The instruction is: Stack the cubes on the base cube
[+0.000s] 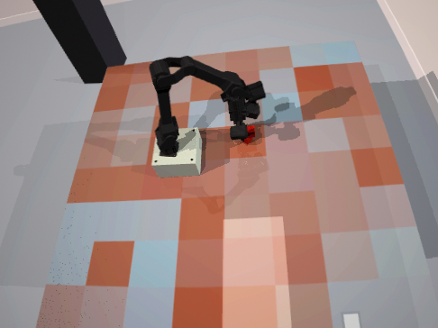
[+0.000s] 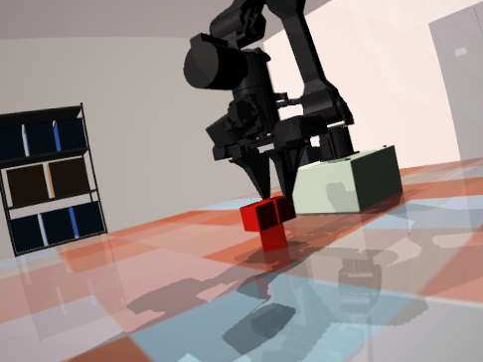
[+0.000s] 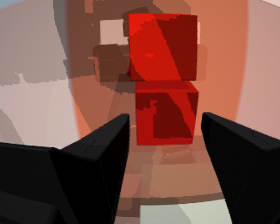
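Two red cubes sit side by side on top of the red base cube (image 2: 273, 239). The far cube (image 2: 251, 217) (image 3: 162, 47) is on the side away from the arm's foot. The near cube (image 2: 286, 210) (image 3: 166, 116) is on the arm's side. Both look roughly level in the exterior view; the gap between them is too small to judge. My gripper (image 2: 277, 197) (image 3: 166, 121) is open, its fingertips on either side of the near cube, with space beside both in the wrist view. In the top view the gripper hides much of the red stack.
The arm's foot stands on a pale green block (image 1: 177, 170) (image 2: 325, 193), about the block's own width away from the stack. A tall black pillar (image 1: 77, 31) stands on the floor at the back left in the top view. A shelf unit (image 2: 50, 207) is in the background of the exterior view.
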Controlling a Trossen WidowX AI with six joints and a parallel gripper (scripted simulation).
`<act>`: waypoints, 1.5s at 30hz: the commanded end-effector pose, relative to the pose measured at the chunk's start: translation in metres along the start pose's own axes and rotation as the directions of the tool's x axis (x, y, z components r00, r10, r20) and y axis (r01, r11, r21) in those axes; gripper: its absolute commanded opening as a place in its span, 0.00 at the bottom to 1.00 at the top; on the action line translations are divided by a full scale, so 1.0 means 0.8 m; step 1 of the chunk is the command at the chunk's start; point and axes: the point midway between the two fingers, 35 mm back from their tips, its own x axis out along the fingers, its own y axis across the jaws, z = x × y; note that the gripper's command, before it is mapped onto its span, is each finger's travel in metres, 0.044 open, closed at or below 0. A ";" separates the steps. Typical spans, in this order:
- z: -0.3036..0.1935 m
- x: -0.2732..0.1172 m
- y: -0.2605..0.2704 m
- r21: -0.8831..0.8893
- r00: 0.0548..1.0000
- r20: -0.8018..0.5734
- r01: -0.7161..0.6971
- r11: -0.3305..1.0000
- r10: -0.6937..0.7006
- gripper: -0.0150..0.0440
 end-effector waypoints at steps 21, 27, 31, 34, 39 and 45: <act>0.002 -0.055 0.001 0.001 1.000 0.008 -0.003 1.000 0.003 0.60; 0.002 -0.065 0.001 0.001 1.000 0.008 -0.003 1.000 0.003 0.60; 0.001 -0.067 0.001 -0.001 1.000 0.007 -0.002 1.000 0.002 0.69; 0.001 -0.073 0.001 -0.002 1.000 0.005 -0.002 1.000 0.002 0.82; 0.001 -0.079 0.001 -0.002 1.000 0.005 -0.002 1.000 0.002 0.93; -0.001 -0.078 0.028 -0.003 1.000 0.000 -0.003 1.000 0.003 0.93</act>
